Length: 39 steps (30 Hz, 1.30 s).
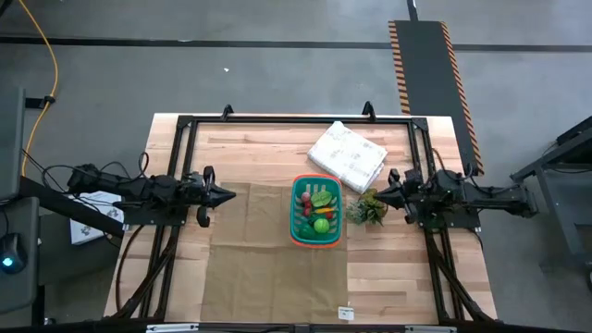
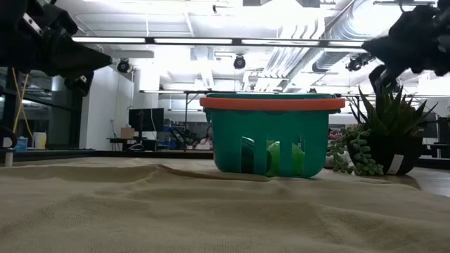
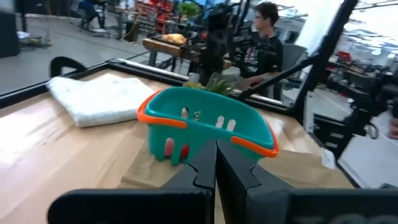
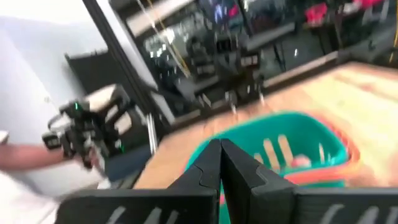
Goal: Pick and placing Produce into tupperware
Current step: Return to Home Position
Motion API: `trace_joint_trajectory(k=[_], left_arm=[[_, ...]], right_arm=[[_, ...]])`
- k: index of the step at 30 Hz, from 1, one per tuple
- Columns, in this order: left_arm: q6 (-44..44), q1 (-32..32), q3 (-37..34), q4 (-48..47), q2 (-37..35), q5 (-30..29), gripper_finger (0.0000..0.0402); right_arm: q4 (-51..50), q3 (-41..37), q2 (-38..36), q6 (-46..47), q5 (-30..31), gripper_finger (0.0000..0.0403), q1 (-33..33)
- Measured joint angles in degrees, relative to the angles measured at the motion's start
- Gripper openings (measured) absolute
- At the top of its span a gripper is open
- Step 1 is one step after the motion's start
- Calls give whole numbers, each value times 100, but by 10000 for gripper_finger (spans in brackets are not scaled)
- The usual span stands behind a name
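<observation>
The teal basket with an orange-red rim stands on the tan cloth at the table's middle. It also shows in the low view and the left wrist view. Several produce pieces lie inside it: green, red and yellow-orange ones. My left gripper is shut and empty, held above the table to the basket's left. My right gripper is shut and empty, held above the table to the basket's right, over the spiky plant.
A white rumpled cloth bundle lies behind the basket and slightly to its right. The spiky green potted plant stands right of the basket. A black frame runs round the table. A person sits beyond the right edge.
</observation>
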Motion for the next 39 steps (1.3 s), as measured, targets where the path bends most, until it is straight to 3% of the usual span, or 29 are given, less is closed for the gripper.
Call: trace_joint_trajectory(k=[15,25,39], left_arm=[[636,0,0,7,21,111,0],[1002,0,0,3,345,143,0],[1609,0,0,1,516,180,0]], right_arm=[[-224,0,4,-691,-206,0,0],[-228,0,32,-1667,-199,0,0],[-233,0,85,-1987,-191,0,0]])
